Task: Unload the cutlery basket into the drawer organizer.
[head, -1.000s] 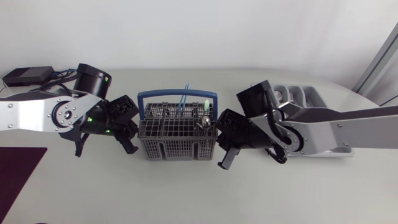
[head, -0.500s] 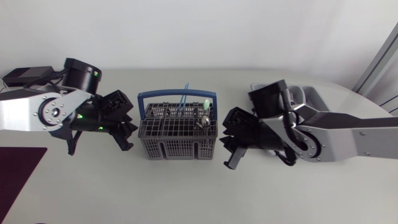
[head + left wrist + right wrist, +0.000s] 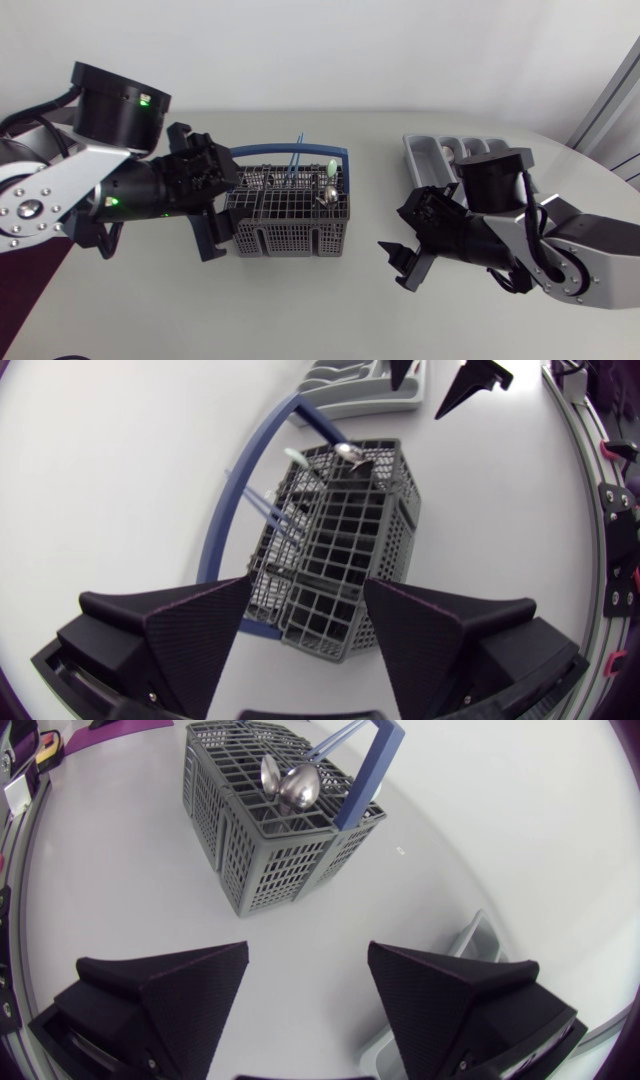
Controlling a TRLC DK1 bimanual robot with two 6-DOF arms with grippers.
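Note:
The grey cutlery basket (image 3: 285, 222) with a blue handle (image 3: 290, 152) stands mid-table. It holds a metal spoon (image 3: 325, 196), thin blue sticks (image 3: 296, 152) and a pale green handle (image 3: 329, 166). My left gripper (image 3: 222, 215) hangs open at the basket's left end. In the left wrist view the basket (image 3: 345, 545) lies just ahead of the left gripper (image 3: 305, 625), whose fingers are clear of it. My right gripper (image 3: 397, 265) is open and empty, front-right of the basket (image 3: 265, 830). The grey drawer organizer (image 3: 425, 150) sits at the back right.
A dark purple mat (image 3: 25, 300) lies at the table's left edge, partly under my left arm. The organizer's rim (image 3: 470, 935) is close beside my right gripper (image 3: 305, 985). Bare table lies in front of the basket.
Both grippers have gone from nearly shut to open. My right gripper has backed away from the basket's right end toward the front right. My left arm has risen over the left end.

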